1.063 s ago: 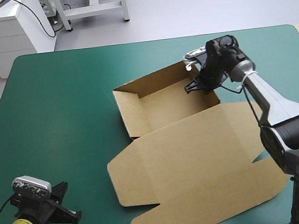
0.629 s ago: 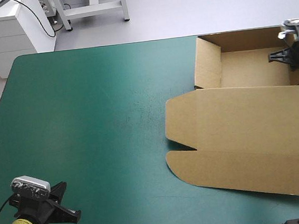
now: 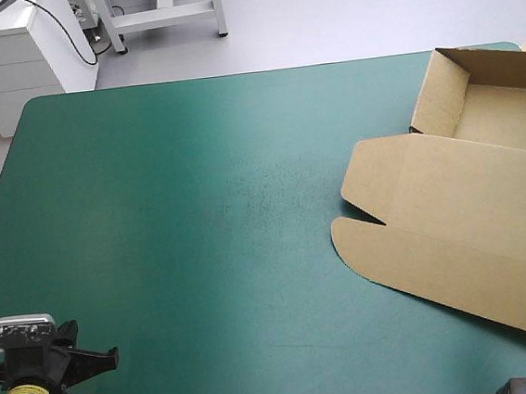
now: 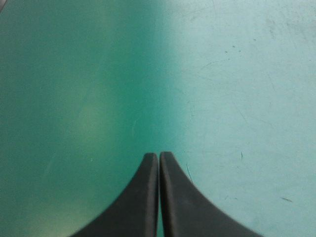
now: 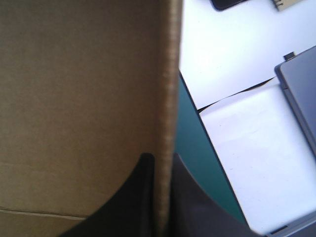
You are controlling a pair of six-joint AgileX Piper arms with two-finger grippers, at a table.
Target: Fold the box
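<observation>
The teal-green counter [image 3: 153, 217] is mostly bare. The brown box [image 3: 449, 198] sits at its far right corner, an open tray with the lid lying flat toward the near side. The right pincer [image 5: 161, 158] clamps one box wall. The left pincer [image 4: 159, 157], clenched on nothing, hovers over bare cover at the near left corner.

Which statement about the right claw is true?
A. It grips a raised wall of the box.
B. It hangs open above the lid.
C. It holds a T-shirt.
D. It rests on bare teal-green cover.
A: the right wrist view shows the right claw all but shut, with a raised wall of the box between its halves.
</observation>
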